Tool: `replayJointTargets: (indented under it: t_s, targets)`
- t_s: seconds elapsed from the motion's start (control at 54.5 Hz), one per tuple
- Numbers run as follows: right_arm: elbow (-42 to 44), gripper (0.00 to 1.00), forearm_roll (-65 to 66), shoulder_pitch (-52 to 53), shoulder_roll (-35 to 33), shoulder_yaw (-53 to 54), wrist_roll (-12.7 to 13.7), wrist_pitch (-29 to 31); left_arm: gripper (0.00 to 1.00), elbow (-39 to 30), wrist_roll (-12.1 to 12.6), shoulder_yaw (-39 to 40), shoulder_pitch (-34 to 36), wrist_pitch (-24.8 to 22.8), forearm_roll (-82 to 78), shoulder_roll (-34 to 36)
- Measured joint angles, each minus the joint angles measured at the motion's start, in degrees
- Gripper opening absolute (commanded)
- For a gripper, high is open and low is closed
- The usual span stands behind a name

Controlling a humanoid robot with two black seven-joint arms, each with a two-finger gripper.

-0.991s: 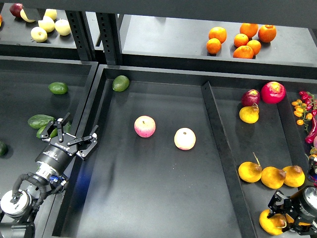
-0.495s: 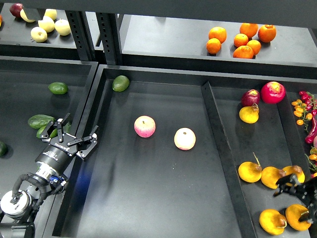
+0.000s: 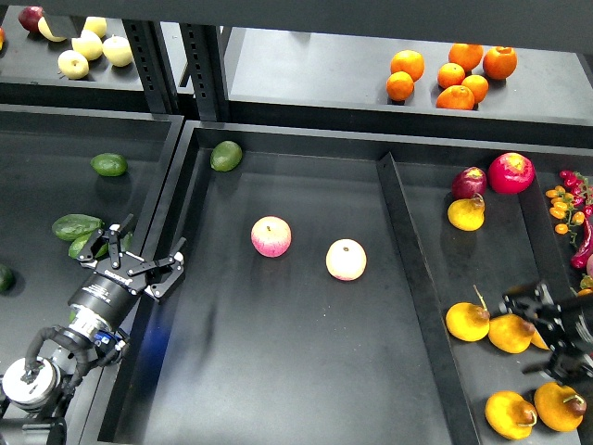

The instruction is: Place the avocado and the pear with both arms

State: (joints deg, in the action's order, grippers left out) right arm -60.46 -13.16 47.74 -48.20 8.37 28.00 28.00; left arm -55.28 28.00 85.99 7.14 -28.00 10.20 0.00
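Note:
A dark green elongated avocado (image 3: pixel 74 225) lies in the left bin, with another green fruit (image 3: pixel 95 248) beside it. My left gripper (image 3: pixel 139 250) is open and empty, just right of them over the bin wall. Golden pears (image 3: pixel 467 321) (image 3: pixel 510 332) lie in a row in the right bin. My right gripper (image 3: pixel 536 334) is open over the right end of that row and covers most of a third pear. Two more pears (image 3: pixel 510 414) (image 3: pixel 559 405) lie at the front.
Two pink-yellow apples (image 3: pixel 271 235) (image 3: pixel 346 259) and a paler avocado (image 3: pixel 225 155) lie in the middle bin. Another avocado (image 3: pixel 109 164) is in the left bin. Another pear (image 3: pixel 466 213) and red fruits (image 3: pixel 510 171) are at back right. Oranges (image 3: pixel 451 72) sit on the rear shelf.
My right gripper has moved up from the two front pears to the row of pears and has uncovered the front ones. My left gripper has barely shifted.

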Motion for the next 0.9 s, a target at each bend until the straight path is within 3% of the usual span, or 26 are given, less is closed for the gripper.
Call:
replayJointTargets:
  t_s: [0.33, 0.569, 0.899]
  targets:
    - [0.58, 0.99, -4.68, -13.53, 7.06, 22.48, 0.00, 0.00, 0.99, -0.02, 0.00, -3.06, -0.04, 0.00, 0.00, 0.00]
    - [1.94, 0.99, -4.80, -25.85, 17.76, 41.17, 0.00, 0.00, 0.99, -0.07, 0.01, -5.40, 0.08, 0.00, -0.02, 0.00]
    - [1.61, 0.99, -4.79, -33.90, 33.47, 56.97, 0.00, 0.00, 0.99, 0.08, 0.00, -7.15, 0.31, 0.00, -0.03, 0.00]
